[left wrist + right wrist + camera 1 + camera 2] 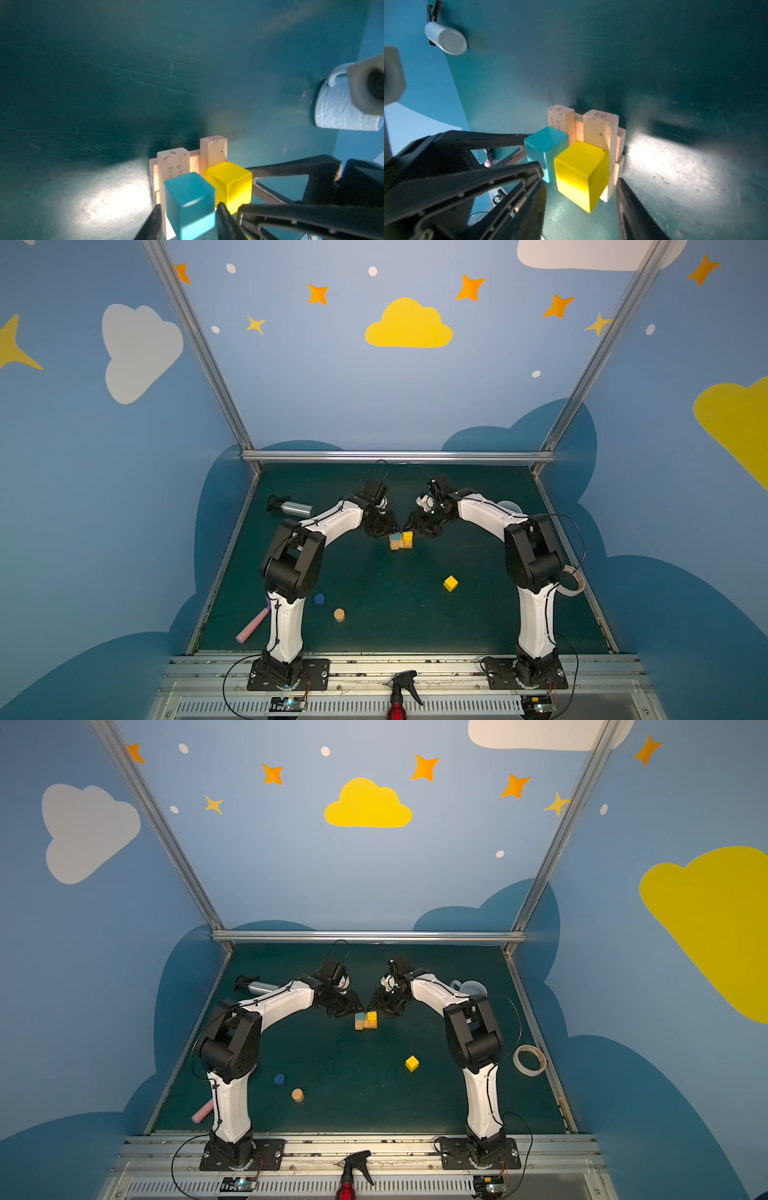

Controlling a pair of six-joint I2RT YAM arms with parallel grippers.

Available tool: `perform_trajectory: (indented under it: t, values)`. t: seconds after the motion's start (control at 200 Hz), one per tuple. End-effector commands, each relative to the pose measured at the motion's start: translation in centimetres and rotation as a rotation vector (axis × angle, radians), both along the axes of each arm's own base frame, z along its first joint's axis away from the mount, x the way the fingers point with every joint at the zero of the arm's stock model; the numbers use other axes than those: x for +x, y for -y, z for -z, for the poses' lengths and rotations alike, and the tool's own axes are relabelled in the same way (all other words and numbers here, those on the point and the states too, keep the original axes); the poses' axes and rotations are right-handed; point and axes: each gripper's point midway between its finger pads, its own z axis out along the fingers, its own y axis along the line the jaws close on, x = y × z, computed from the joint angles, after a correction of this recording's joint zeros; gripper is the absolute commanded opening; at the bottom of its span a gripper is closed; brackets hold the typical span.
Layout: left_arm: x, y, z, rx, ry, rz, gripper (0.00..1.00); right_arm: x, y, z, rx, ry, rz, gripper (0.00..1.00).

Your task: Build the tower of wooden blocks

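Observation:
Mid-table stands the tower (401,542) (365,1022): tan planks (173,164) (600,128) with a teal cube (397,536) (190,199) (546,145) and a yellow cube (408,535) (228,182) (581,170) side by side on top. My left gripper (388,527) (189,205) is open, its jaws standing either side of the teal cube. My right gripper (411,526) (581,182) is open, with gaps on both sides of the yellow cube. A second yellow cube (450,583), a blue cylinder (319,598) and a tan cylinder (339,615) lie loose nearer the front.
A silver spray bottle (291,507) (446,38) lies at the back left. A pale mug (471,988) (340,108) sits behind the right arm. A tape roll (528,1060) lies at the right edge and a pink stick (253,626) by the left arm's base.

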Motion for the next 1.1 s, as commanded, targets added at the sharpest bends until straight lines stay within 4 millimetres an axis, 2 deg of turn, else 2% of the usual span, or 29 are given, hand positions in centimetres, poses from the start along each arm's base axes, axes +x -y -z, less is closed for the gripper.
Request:
perform_trajectory:
  t: [0.0, 0.2, 0.401, 0.656, 0.866, 0.966, 1.091]
  values:
    - [0.5, 0.0, -1.5, -0.005, 0.034, 0.006, 0.51, -0.2, 0.4, -0.5, -0.011, 0.008, 0.003, 0.57]
    - [0.5, -0.2, -2.9, -0.008, 0.061, 0.007, 0.56, -0.2, 1.0, -1.4, -0.022, 0.026, 0.012, 0.66]
    - [0.4, -1.0, -5.0, -0.009, 0.105, -0.007, 0.57, -0.4, 2.0, -3.4, -0.034, 0.065, 0.033, 0.7]
    - [-1.2, -2.8, -10.2, -0.027, 0.229, -0.04, 0.57, -2.3, 4.2, -6.9, -0.067, 0.137, 0.051, 0.71]
    - [-4.4, -5.4, -14.5, -0.053, 0.353, -0.103, 0.57, -7.1, 9.1, -7.6, -0.26, 0.178, 0.073, 0.71]
    - [-6.6, -7.0, -15.8, -0.064, 0.4, -0.135, 0.57, -9.8, 11.3, -7.5, -0.347, 0.18, 0.068, 0.71]
    - [-8.9, -8.7, -17.1, -0.069, 0.488, -0.144, 0.58, -12.9, 12.7, -6.9, -0.41, 0.156, 0.006, 0.71]
